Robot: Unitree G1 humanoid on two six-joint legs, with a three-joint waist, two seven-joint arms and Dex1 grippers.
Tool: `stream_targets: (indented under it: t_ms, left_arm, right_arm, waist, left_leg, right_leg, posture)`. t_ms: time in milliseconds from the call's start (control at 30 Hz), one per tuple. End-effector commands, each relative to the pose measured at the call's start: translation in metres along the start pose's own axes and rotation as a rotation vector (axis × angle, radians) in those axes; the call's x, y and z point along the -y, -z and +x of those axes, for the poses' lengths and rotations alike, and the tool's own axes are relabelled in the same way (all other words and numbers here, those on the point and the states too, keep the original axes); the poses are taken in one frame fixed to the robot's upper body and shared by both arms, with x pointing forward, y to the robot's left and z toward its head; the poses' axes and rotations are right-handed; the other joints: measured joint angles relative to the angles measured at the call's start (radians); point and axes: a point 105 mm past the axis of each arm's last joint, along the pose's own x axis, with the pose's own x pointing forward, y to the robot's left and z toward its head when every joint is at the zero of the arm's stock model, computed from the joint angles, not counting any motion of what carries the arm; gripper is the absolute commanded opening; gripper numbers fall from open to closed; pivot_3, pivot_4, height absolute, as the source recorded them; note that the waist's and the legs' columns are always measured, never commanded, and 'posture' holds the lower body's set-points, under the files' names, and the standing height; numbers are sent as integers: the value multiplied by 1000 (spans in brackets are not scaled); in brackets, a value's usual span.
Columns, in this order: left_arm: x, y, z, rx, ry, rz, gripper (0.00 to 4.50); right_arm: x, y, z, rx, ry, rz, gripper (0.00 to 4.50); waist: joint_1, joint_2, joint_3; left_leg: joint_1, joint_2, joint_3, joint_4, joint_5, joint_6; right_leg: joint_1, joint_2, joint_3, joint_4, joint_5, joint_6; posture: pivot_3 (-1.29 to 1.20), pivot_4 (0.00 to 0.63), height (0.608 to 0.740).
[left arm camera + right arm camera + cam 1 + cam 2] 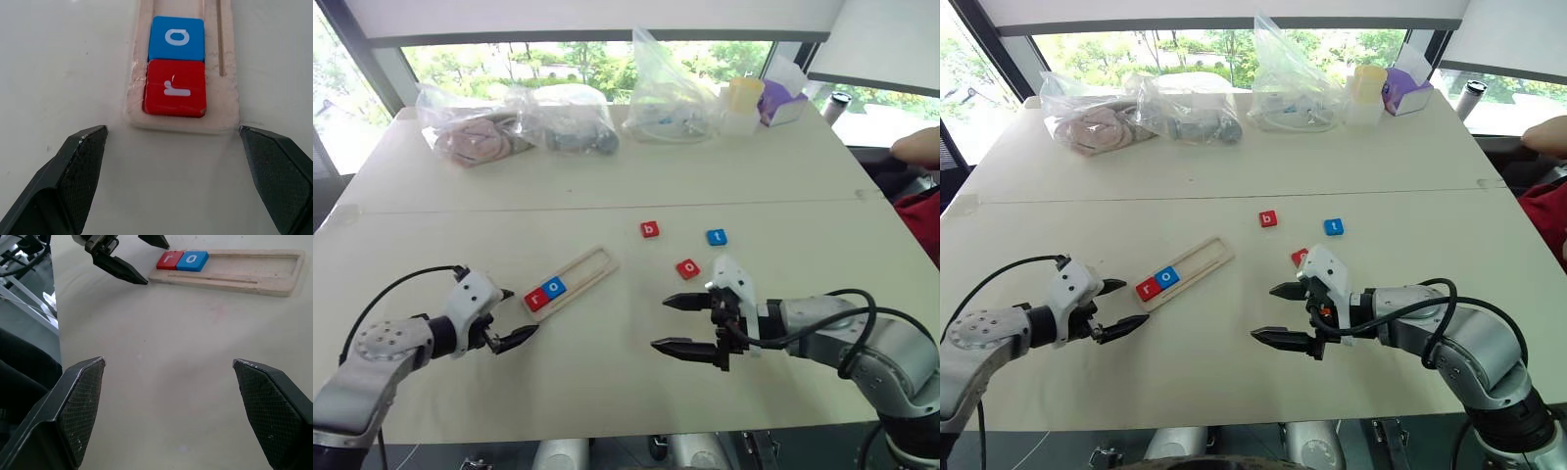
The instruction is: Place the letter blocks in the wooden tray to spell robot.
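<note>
On the smooth pale worktop, toward its near-left part, lies the narrow pale wooden tray [570, 279], a rough-edged long frame set on a slant. A glossy red square "r" block [175, 88] fills its near end, a blue "o" block [176, 38] touching it. Loose toward the middle lie a red "b" block [650, 229], blue "t" block [716, 237] and red "o" block [688, 268]. Both the left gripper [514, 331] and right gripper [678, 324] spread their textured black wedge fingers, empty.
</note>
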Motion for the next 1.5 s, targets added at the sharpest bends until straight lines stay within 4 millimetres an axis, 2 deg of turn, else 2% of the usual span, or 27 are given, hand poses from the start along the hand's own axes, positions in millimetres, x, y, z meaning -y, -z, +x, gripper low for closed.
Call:
stream_targets:
  t_ms: [33,200,400,467,533,567,667,767,867,933,1067,1133,1267,1433,1500]
  left_arm:
    - [0,3,10,-1,-13,27,4500]
    - [0,16,22,-37,-34,7,4500]
    - [12,22,30,-46,14,1,4500]
    - [14,25,31,-51,22,-5,3948]
    - [14,28,30,-62,21,1,3270]
    - [14,29,29,-64,23,6,3146]
    - [14,30,29,-72,28,30,3147]
    - [8,27,29,-52,27,40,3147]
    - [7,13,25,8,88,71,3147]
    - [6,0,18,21,183,160,3147]
    - [-1,-9,9,-34,339,326,3147]
    - [-7,-18,14,-27,391,380,3147]
    - [-19,-28,40,-11,445,461,3147]
    - [-17,-36,61,24,500,493,3147]
    - [-15,-30,69,-13,533,559,3147]
  right_arm:
    - [-7,-9,4,28,-11,-60,4301]
    - [-7,-12,7,41,-4,-65,4301]
    - [-5,-12,7,39,13,-68,4301]
    - [-3,-12,6,39,22,-70,4500]
    - [-2,-12,6,38,31,-71,4500]
    - [-1,-12,5,37,33,-71,4500]
    - [0,-11,4,35,40,-71,4500]
    - [2,-10,4,34,49,-70,4500]
    - [3,-9,4,37,58,-71,4500]
    - [5,-8,4,38,65,-70,4500]
    - [12,-5,-1,38,102,-62,4500]
    - [19,-3,-6,41,139,-58,4500]
    - [23,-4,-9,73,191,-49,4500]
    - [18,-1,-8,81,210,-41,4500]
    - [16,0,-6,81,219,-38,4500]
  waist:
    - [2,0,0]
    - [6,6,-4]
    - [19,11,-7]
    - [21,13,-8]
    - [22,14,-10]
    - [22,15,-10]
    - [21,16,-11]
    - [21,18,-12]
    - [20,18,-12]
    - [18,17,-12]
    - [16,16,-11]
    - [20,16,-10]
    - [22,14,-10]
    - [17,12,-8]
    - [18,12,-8]
  left_leg:
    - [0,0,0,0,0,0]
    - [1,-1,0,2,0,0]
    - [2,-1,0,4,0,0]
    - [2,-1,0,4,0,0]
    - [2,-1,0,4,0,0]
    - [2,-1,0,4,0,0]
    - [2,-1,0,4,0,0]
    - [2,-1,0,4,0,0]
    - [2,-2,0,4,0,0]
    - [2,-2,0,4,0,0]
    - [0,-1,0,3,0,0]
    - [-1,-2,1,2,0,0]
    - [-2,-3,1,3,0,0]
    - [-1,-3,1,3,0,1]
    - [-1,-3,1,3,0,1]
  right_leg:
    - [0,0,0,0,0,0]
    - [2,0,0,0,0,2]
    - [4,0,0,0,0,3]
    - [4,0,0,0,0,3]
    - [4,-1,0,0,0,3]
    - [4,-1,0,0,0,3]
    - [4,0,0,0,0,3]
    - [4,0,0,0,0,3]
    - [4,0,0,0,0,3]
    - [3,1,0,0,0,3]
    - [1,2,-1,0,0,3]
    - [0,1,-1,0,0,3]
    - [1,1,-1,-1,0,3]
    - [1,1,0,0,2,3]
    - [1,2,0,0,3,4]
  posture:
    - [0,150,740]
    - [0,150,740]
    - [0,150,740]
    - [0,150,740]
    - [0,150,740]
    - [0,150,740]
    - [0,150,740]
    - [0,150,740]
    - [0,150,740]
    - [0,150,740]
    - [0,150,740]
    - [0,150,740]
    - [0,150,740]
    - [0,150,740]
    - [0,150,740]
